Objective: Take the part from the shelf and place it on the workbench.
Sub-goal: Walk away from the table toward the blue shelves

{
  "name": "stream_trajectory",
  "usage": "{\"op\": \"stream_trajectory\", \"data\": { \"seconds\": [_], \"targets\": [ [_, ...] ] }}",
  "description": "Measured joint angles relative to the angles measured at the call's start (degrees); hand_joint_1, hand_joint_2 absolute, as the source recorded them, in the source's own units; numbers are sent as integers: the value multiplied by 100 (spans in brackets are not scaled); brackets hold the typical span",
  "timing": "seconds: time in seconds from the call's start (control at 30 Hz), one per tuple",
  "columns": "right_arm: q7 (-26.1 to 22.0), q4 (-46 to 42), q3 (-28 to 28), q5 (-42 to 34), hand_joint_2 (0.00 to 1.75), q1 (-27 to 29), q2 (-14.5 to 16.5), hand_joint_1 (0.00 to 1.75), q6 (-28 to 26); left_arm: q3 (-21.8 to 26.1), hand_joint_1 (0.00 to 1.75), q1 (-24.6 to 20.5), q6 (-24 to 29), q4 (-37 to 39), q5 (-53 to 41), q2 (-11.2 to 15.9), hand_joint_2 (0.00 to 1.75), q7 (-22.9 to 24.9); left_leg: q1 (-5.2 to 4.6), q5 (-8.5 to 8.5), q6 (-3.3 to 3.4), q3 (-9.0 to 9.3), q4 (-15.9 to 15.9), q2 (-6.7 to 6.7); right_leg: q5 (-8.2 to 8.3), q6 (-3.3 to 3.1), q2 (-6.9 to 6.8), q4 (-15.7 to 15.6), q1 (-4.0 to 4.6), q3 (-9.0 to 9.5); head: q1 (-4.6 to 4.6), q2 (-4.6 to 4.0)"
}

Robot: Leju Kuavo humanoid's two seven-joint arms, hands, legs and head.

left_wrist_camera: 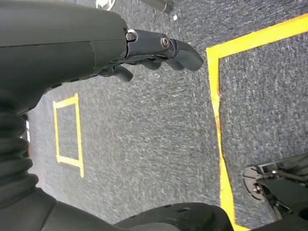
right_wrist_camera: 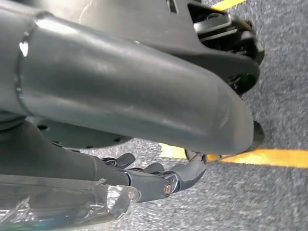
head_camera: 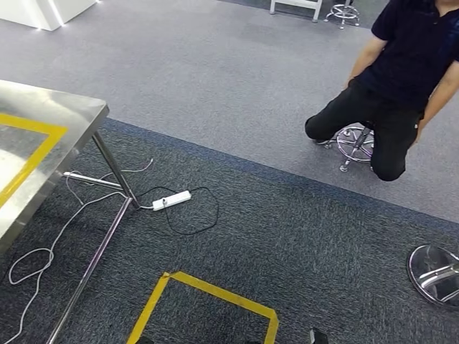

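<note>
Steel surface (head_camera: 64, 107): corner visible, rest cut off. Left hand (left_wrist_camera: 160, 50): fingers extended, empty. Right hand (right_wrist_camera: 152, 180): fingers extended, empty. Seated person (head_camera: 400, 79): partly cropped.

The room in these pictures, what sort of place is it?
Probably an indoor robot test lab or workshop. A steel workbench with yellow tape stands on grey carpet, yellow tape squares mark the floor, a power strip lies among loose cables, and a person sits on a stool.
</note>
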Motion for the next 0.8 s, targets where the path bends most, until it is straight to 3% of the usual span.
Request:
{"op": "stream_trajectory", "data": {
  "seconds": [0.07, 0.13, 0.2, 0.27, 0.33, 0.4, 0.47, 0.5, 0.53, 0.57, 0.63, 0.7, 0.77, 0.8],
  "targets": [
    [23, -1, 1, 17, 0, -9, -4, 0, 2, -3, 0, -19, -30, 0, -16, -9, 0, 16, -6, -20, -16, 29, 1, 111, 340, -25, -108, -640, 8, 372, 1, 0],
    [36, -1, 2, 21, 0, -42, -7, 0, 7, -9, 0, -32, -59, 0, -43, -21, 0, 34, -38, -58, -64, 70, 12, 206, 600, -74, -357, -1384, 41, 801, 5, 0],
    [44, 0, 2, 15, 0, -67, -7, 0, 18, -18, 0, -38, -85, 0, -72, -22, 0, 55, -65, -78, -116, 93, 16, 299, 647, -129, -434, -1607, 74, 919, 2, 0],
    [52, -1, 2, 7, 0, -65, -7, 0, 21, -38, 0, -50, -103, 0, -87, -25, 0, 63, -47, -96, -172, 112, 13, 370, 676, -200, -291, -1622, 72, 900, -4, 0],
    [60, -2, 2, -2, 0, -64, -8, 0, 17, -55, 0, -55, -111, 0, -102, -30, 0, 64, -25, -271, -229, 30, 231, 200, 711, -275, -162, -1657, 50, 898, -22, 0],
    [62, -2, 2, -6, 0, -75, -9, 0, 21, -58, 0, -48, -124, 1, -113, -32, 0, 64, -15, -628, -256, -284, 902, -69, 729, -320, -29, -1672, 34, 892, -44, 0],
    [62, -2, 2, -4, 0, -72, -9, 0, 36, -59, 0, -32, -148, 2, -115, -32, 0, 67, -10, -837, -266, -627, 1556, -162, 733, -333, 125, -1671, 32, 885, -47, 0],
    [62, -2, 2, -3, 0, -64, -9, 0, 40, -59, 0, -26, -157, 2, -115, -32, 0, 69, -5, -780, -269, -689, 1630, -176, 737, -330, 205, -1670, 28, 884, -45, 0],
    [62, -2, 2, -2, 0, -55, -9, 0, 44, -59, 0, -23, -162, 2, -115, -32, 0, 72, 4, -616, -272, -644, 1477, -191, 742, -321, 285, -1667, 21, 885, -45, 0],
    [63, -2, 2, -1, 0, -51, -9, 0, 45, -59, 0, -24, -167, 2, -115, -32, 0, 76, 23, -392, -280, -509, 1150, -235, 748, -305, 363, -1663, 10, 885, -45, 0],
    [68, -2, 2, 11, 0, -58, -9, 0, 53, -60, 0, -32, -210, 5, -105, -34, 0, 98, 83, -67, -300, -199, 424, -466, 753, -244, 503, -1628, 7, 855, -51, 0],
    [82, -2, 3, 25, 0, -65, -9, 0, 62, -61, 0, -41, -278, 10, -89, -34, 0, 141, 101, -10, -274, -76, 114, -617, 768, -170, 613, -1607, 5, 801, -60, 0],
    [103, -2, 4, 31, 0, -47, -10, 0, 64, -60, 0, -51, -316, 11, -79, -33, 0, 174, 80, 0, -189, -74, 96, -532, 793, -101, 680, -1632, -22, 743, -57, 0],
    [114, -2, 4, 32, 0, -37, -10, 0, 65, -59, 0, -55, -326, 11, -77, -33, 0, 181, 76, 11, -142, -72, 89, -479, 765, -77, 600, -1593, -25, 708, -49, 0]
  ]
}}
